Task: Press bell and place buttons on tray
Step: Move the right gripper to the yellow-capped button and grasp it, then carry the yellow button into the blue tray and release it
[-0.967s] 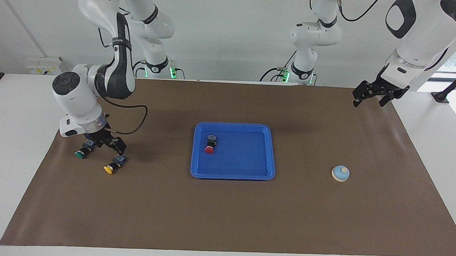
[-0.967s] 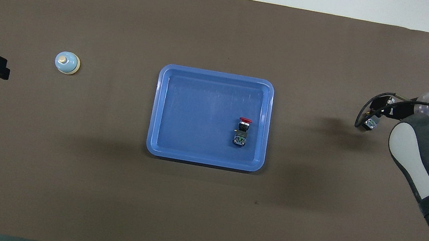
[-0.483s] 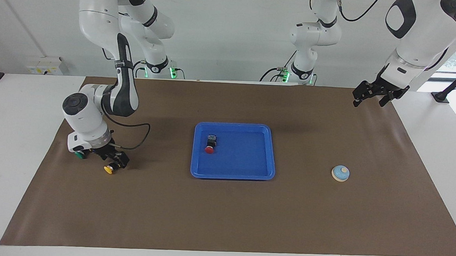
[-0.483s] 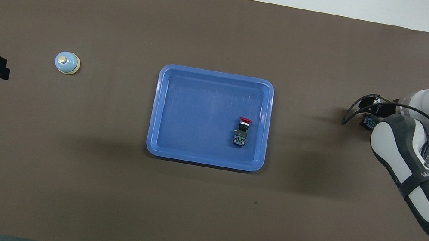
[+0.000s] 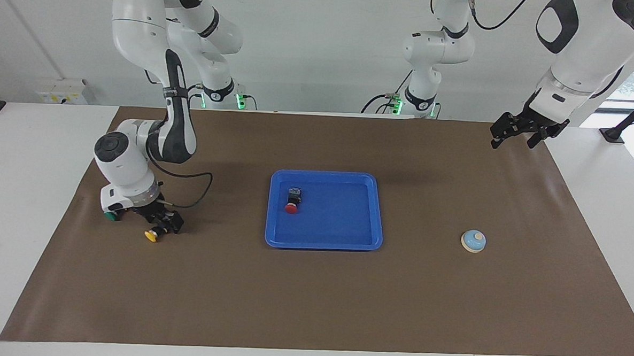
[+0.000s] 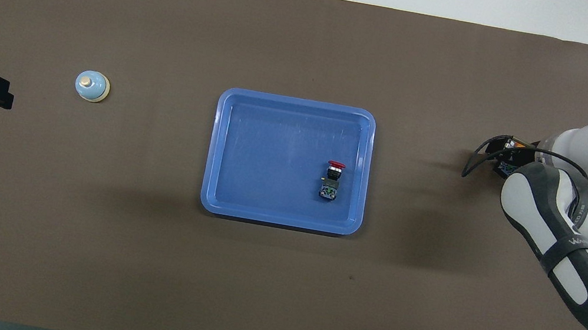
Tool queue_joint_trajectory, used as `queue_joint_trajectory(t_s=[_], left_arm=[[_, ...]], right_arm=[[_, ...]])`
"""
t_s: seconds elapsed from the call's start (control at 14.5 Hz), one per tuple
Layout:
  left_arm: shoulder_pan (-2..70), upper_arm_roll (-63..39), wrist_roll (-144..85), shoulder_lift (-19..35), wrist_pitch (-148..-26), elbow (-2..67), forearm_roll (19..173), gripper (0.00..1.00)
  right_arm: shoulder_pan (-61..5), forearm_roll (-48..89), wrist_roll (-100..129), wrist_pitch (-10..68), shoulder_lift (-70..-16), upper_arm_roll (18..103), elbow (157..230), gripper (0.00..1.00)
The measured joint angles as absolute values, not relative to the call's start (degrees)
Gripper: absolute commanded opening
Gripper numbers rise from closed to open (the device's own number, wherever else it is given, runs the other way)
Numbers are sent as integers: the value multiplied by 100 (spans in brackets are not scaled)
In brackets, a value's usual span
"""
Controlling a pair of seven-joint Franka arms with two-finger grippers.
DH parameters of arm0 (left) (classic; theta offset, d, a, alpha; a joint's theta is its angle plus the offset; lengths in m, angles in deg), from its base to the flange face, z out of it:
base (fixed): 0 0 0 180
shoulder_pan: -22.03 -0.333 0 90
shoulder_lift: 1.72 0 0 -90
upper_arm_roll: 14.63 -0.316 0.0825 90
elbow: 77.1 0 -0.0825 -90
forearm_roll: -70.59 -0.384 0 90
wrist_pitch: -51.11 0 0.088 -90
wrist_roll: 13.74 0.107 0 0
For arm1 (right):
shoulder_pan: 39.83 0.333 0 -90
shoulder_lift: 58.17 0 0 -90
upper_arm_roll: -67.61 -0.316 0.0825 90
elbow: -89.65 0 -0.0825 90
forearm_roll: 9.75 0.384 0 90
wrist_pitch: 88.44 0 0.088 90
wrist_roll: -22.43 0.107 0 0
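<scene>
Your right gripper [image 5: 159,225] has dropped onto the yellow button [image 5: 150,236], grip unclear; left gripper [image 5: 522,131] waits open.

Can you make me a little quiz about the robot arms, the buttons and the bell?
1. True or false: the red button lies in the blue tray.
2. Which button is the right end effector down at? A) yellow B) red
3. Fill in: the bell sits toward the ____ arm's end of the table.

Key: 1 true. 2 A, the yellow button; the green button is beside it. 3 left; the left end effector waits in the air, open.
</scene>
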State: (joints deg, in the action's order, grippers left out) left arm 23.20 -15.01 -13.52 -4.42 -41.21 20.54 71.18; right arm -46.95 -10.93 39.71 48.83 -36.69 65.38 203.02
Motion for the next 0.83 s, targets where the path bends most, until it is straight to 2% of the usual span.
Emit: queue_joint_trajectory(t_s=[0.07, 0.14, 0.62, 0.83], left_arm=[[2320, -1501, -1352, -442, -4121, 2054, 7118, 100], [2320, -1501, -1352, -442, -4121, 2054, 7118, 100], [2320, -1501, -1352, -442, -4121, 2054, 7118, 100], [2320, -1501, -1352, -442, -4121, 2054, 7118, 100]], right_arm=[[-4695, -1099, 3971, 4875, -3676, 6540, 20302, 16], [-4696, -1099, 3971, 4862, -3699, 6539, 20302, 0], [-4673, -1102, 3971, 4809, -3726, 6508, 20288, 0], [-4494, -1100, 3971, 4323, -3736, 6466, 19930, 0]])
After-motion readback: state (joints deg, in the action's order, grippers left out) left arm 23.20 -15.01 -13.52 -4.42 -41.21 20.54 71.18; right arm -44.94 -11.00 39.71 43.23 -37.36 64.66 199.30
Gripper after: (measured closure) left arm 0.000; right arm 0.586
